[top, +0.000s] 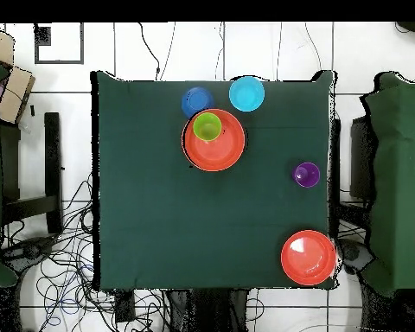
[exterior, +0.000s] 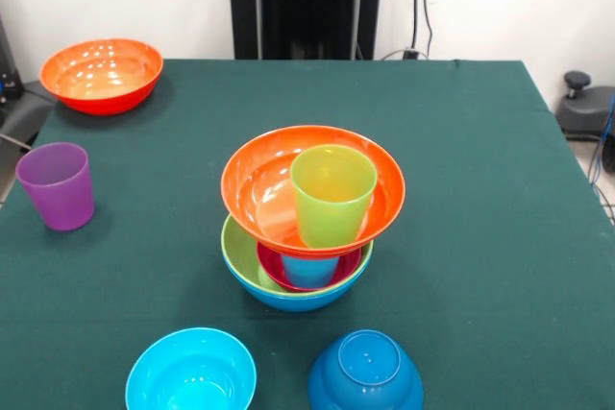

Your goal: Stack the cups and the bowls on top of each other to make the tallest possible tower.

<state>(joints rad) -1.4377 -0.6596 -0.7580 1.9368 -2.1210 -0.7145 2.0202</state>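
The tower stands mid-table: a large blue bowl at the base, a lime green bowl in it, a magenta bowl, a light blue cup, a tilted orange bowl and a lime green cup upright in that bowl. In the overhead view the tower shows as the orange bowl with the green cup. A purple cup stands alone. A second orange bowl sits at a corner. The gripper is out of view.
A cyan small bowl sits upright and a dark blue small bowl lies upside down near the table's front edge. The robot's black pedestal stands at the far side. Cables lie on the floor.
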